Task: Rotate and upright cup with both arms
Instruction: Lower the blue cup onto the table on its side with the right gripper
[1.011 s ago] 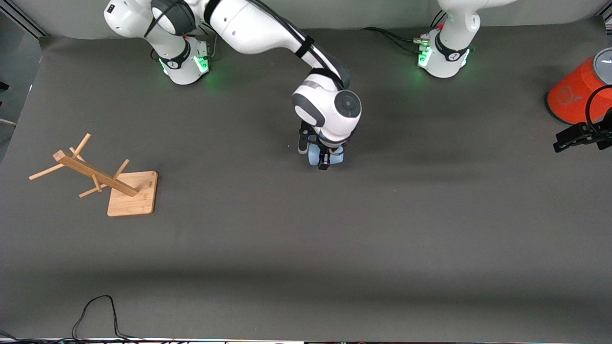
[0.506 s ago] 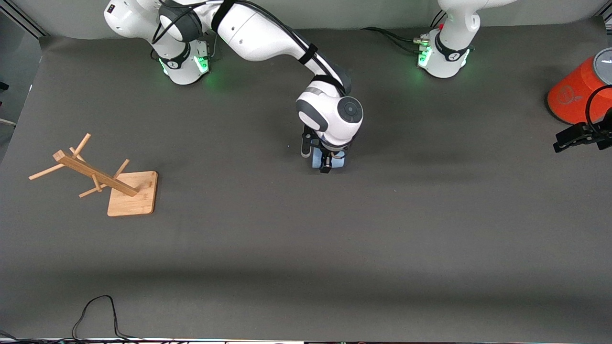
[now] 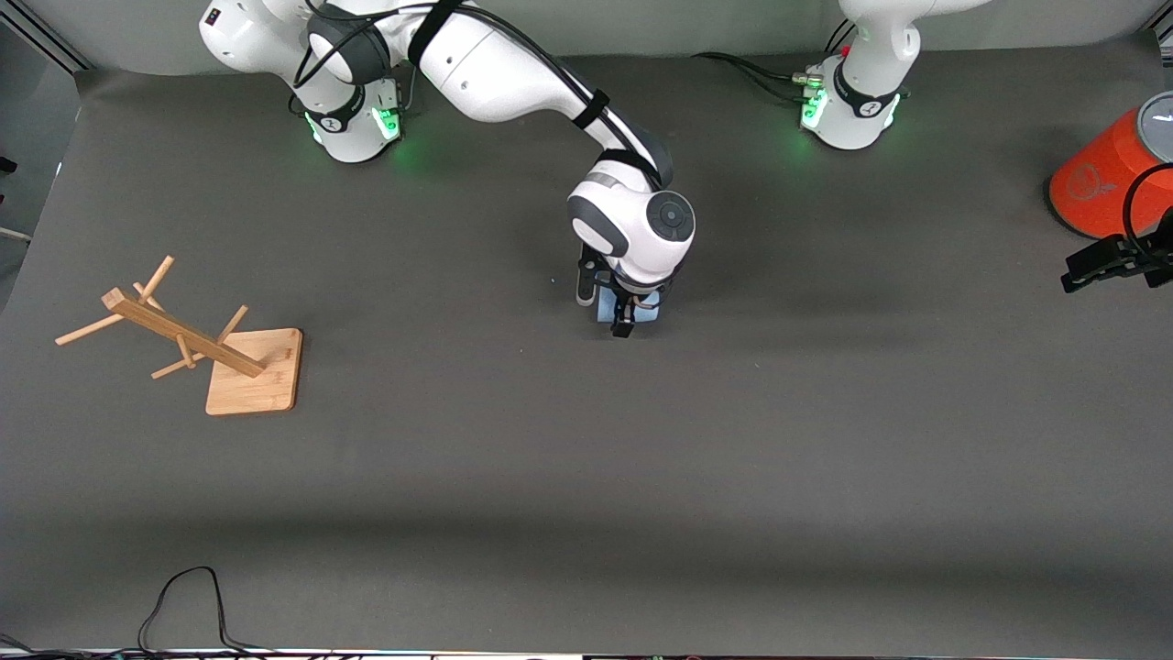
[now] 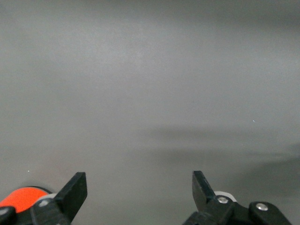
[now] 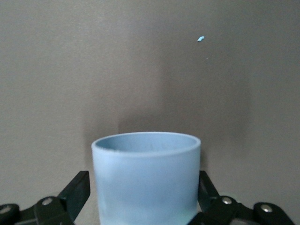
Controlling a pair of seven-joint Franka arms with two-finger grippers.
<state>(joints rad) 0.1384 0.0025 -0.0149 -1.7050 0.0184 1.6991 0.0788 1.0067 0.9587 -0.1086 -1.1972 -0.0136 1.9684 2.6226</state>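
Observation:
The pale blue cup [image 3: 649,312] is on the grey table [image 3: 586,458] near the middle, mostly hidden under the right arm's wrist. In the right wrist view the cup [image 5: 146,178] fills the space between the black fingers [image 5: 75,192], and its open rim and part of its inside show. I cannot tell whether it stands upright. My right gripper [image 3: 612,312] is open around the cup, with a gap showing at one finger. My left gripper [image 3: 1095,266] waits at the left arm's end of the table, open [image 4: 139,187] with nothing between its fingers.
An orange-red cylinder [image 3: 1100,179] with a grey lid stands beside the left gripper. A wooden peg rack [image 3: 183,339] on a square base sits toward the right arm's end. A black cable [image 3: 183,596] loops at the table's front edge. A tiny blue speck [image 5: 200,39] lies near the cup.
The right wrist has shifted slightly toward the front camera over the cup, whose visible outline turned from rounded to squarer. The left arm has not moved.

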